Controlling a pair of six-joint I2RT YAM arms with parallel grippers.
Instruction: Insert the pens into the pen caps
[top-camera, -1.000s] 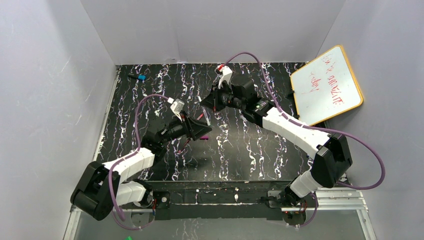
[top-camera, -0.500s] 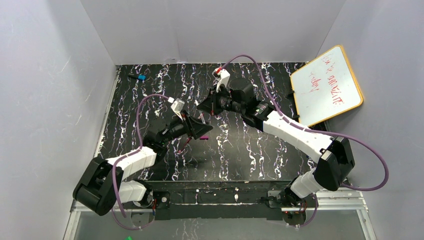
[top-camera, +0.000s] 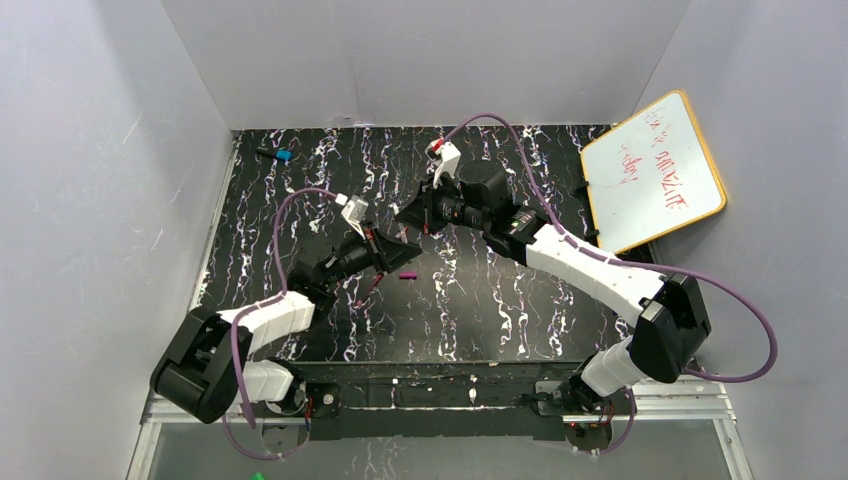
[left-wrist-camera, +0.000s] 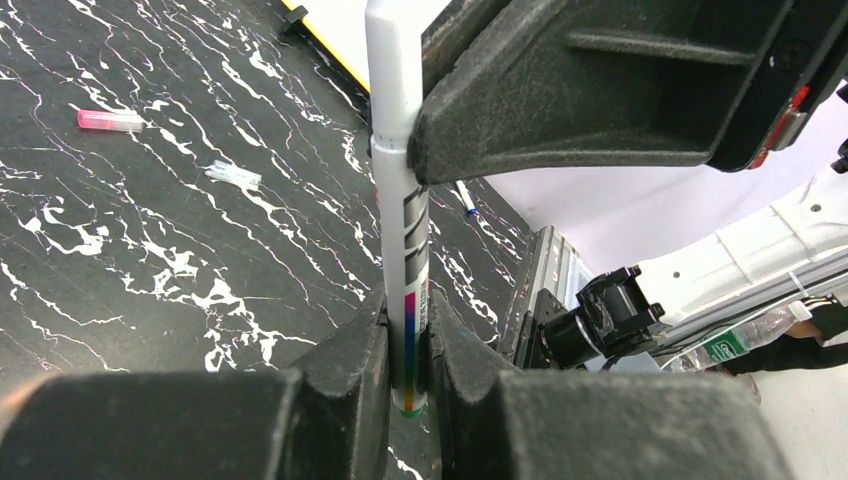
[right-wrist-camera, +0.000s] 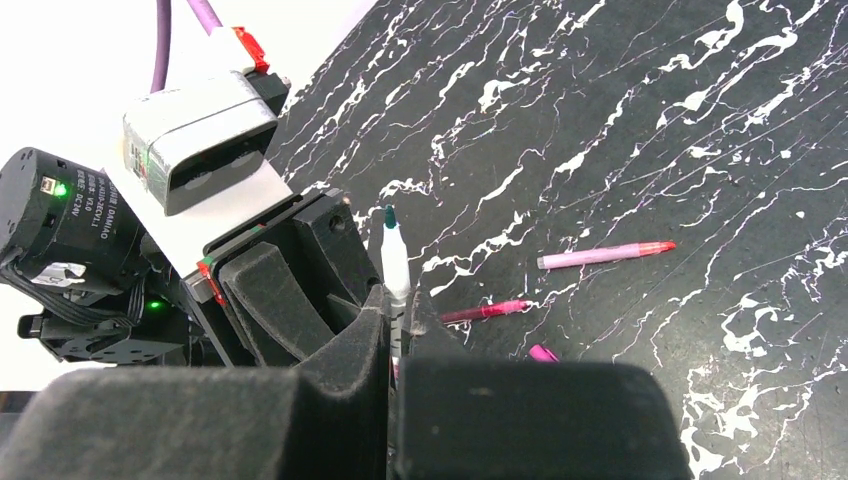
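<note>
A black surface veined with white marbling fills the middle. Plain pale grey panels box it in: the 9 o'clock wall, the 12 o'clock wall and the 3 o'clock wall. A yellow-framed whiteboard leans at 2 o'clock. A metal rail edges 6 o'clock. The light is soft and even.

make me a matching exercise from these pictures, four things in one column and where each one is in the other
Things:
1. white pen
2. magenta cap
3. whiteboard
4. blue-and-black item

Places:
A. far left corner of the table
B. propped at the table's right edge
C. clamped by both the left hand and the right hand
D. lying loose on the table near the left hand

Pairs: 1-C, 2-D, 3-B, 4-A
</note>
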